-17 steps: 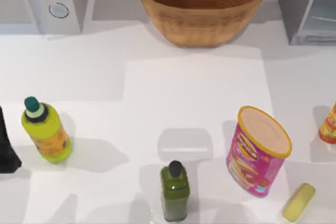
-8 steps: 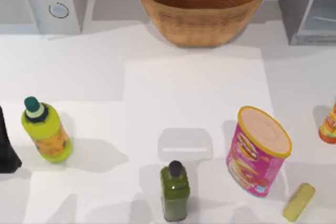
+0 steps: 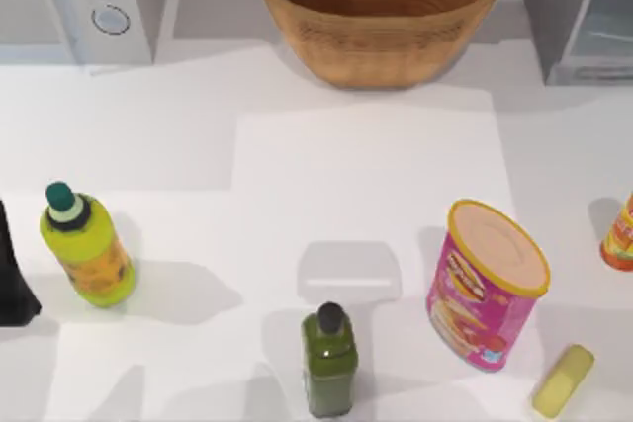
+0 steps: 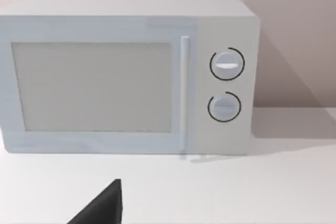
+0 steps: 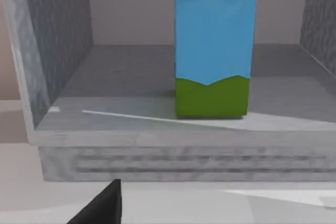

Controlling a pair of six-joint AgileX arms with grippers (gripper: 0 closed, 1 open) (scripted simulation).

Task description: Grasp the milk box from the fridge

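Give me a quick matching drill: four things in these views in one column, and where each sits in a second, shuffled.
Things:
1. milk box
2. wicker basket
3. pink chip can
4. yellow-green bottle

Places:
A. near left of the table
B. upright inside the fridge
C. back centre, between the two appliances
D. near right of the table

Pairs: 1-B, 2-C, 3-D, 4-A

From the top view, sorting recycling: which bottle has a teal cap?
The yellow-green round bottle at the table's left; the dark green square bottle is black-capped.
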